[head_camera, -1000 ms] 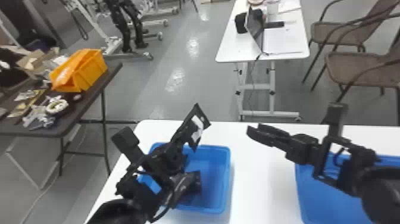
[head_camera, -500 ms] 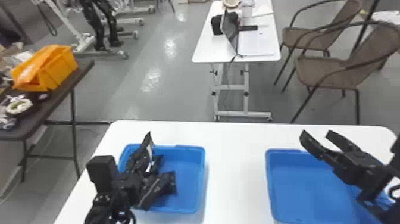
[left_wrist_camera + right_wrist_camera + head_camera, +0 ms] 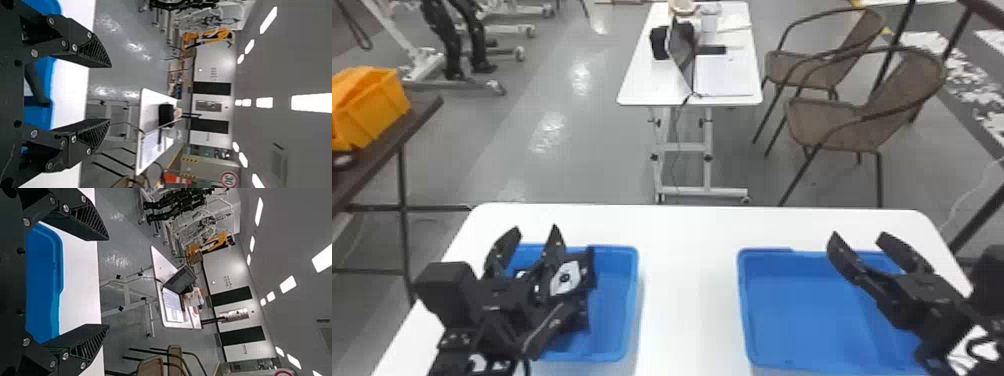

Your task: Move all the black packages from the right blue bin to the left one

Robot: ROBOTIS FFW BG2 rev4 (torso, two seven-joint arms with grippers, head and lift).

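Left hand point(image 3: 534, 232) about half open, holding nothing above the left bin point(image 3: 632, 300), I probably needed to rise gently, without snagging the black packages point(image 3: 582, 311).

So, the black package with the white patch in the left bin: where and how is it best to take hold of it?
Probably by the upper right corner of the black package, coming from above. That corner sticks up near the far rim, and the white patch faces the robot, so the jaws could close over front and back.
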